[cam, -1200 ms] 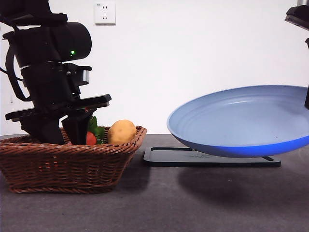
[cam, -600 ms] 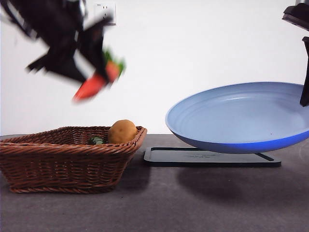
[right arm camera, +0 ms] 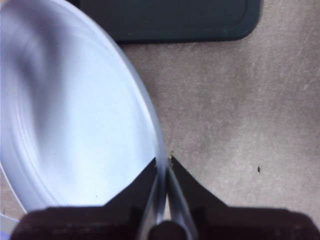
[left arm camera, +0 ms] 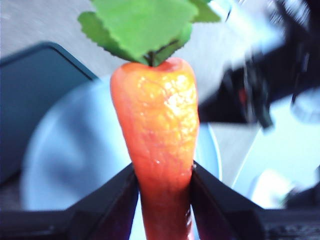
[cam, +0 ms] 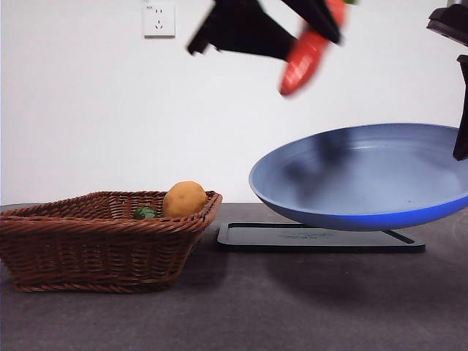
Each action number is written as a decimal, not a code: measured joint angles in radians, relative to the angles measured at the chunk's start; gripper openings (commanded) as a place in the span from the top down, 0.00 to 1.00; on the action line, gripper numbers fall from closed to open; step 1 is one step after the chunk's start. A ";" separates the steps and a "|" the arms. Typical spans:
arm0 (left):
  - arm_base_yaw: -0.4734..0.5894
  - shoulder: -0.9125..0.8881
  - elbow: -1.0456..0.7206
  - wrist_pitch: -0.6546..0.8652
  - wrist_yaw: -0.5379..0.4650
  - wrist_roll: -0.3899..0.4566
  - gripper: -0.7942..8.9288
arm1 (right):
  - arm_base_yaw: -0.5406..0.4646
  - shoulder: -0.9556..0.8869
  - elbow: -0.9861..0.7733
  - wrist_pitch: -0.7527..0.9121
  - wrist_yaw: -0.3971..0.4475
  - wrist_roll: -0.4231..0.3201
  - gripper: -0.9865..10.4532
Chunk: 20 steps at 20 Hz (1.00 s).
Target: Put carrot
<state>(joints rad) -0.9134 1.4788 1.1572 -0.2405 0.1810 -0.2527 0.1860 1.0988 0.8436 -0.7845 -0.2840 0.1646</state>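
High above tilted blue round plate (cam: 365, 179): left gripper (left arm camera: 162, 187) pinching glossy orange-red toy carrot (cam: 306, 53) with green leaves, tip down. Right gripper (right arm camera: 164, 172) clamped on plate rim, plate off table over black flat tray (cam: 322, 238). Brown wicker basket (cam: 102, 245) holds yellow-brown potato (cam: 184, 199), small green vegetable (cam: 145, 213).

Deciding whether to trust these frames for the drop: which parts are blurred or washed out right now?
Front view: the left gripper and carrot are motion-smeared; basket, potato and blue plate stay sharp. Left wrist view: carrot clear with a glare patch, background soft and streaked, bright toward one side. Right wrist view: plate slightly soft, table crisp.
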 measured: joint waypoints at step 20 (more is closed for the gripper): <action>-0.037 0.155 0.000 -0.104 -0.014 0.038 0.61 | 0.023 0.000 0.000 -0.052 -0.118 0.002 0.91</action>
<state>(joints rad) -0.9501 1.6341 1.1572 -0.3447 0.1669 -0.2146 0.2092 1.0992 0.8436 -0.8364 -0.4019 0.1669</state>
